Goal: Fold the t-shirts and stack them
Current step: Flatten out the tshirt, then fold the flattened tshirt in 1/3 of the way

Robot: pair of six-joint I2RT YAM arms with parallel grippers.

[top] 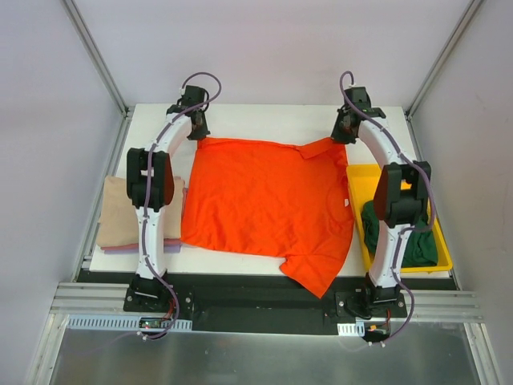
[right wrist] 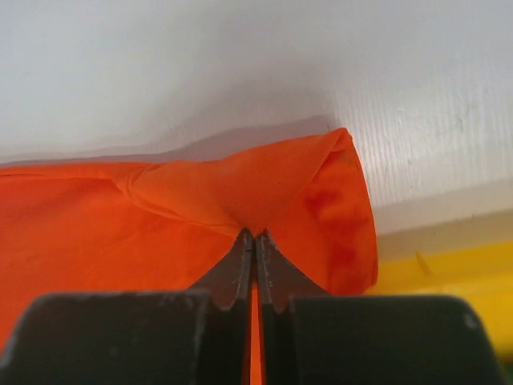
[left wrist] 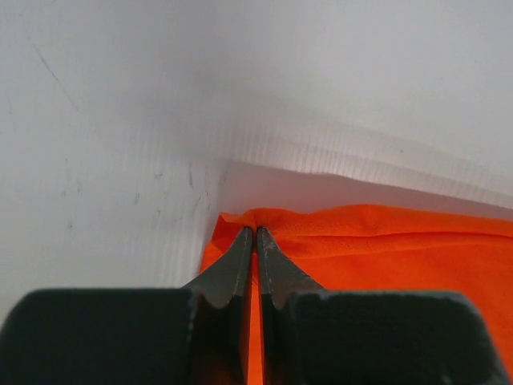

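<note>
Our left gripper (left wrist: 254, 231) has its jaws pressed together on the far left corner of the bright orange-red cloth t-shirt (top: 264, 204), with a thin fold of hem pinched at the tips. Our right gripper (right wrist: 254, 234) is closed the same way on the far right corner, where the fabric gathers into a puckered ridge. We take it for a sleeve or shoulder, though we cannot tell which.

The shirt lies spread across the middle of the white table (top: 256, 116), mostly flat, and one sleeve hangs over the near edge. We judge it light, limp and a little slick. It will sag between two held points and drag along whatever stays on the table, so pinches at the corners, through seam or hem, seem the soundest hold.

Both arms reach forward to the far side of the table, elbows raised and wrists tipped down — a matched pose that suits carrying the far edge toward the near one.

On the left sits a folded tan shirt (top: 120, 212) atop a stack. On the right, a dark green shirt (top: 417, 245) lies crumpled in the yellow plastic tray (top: 365, 180).
</note>
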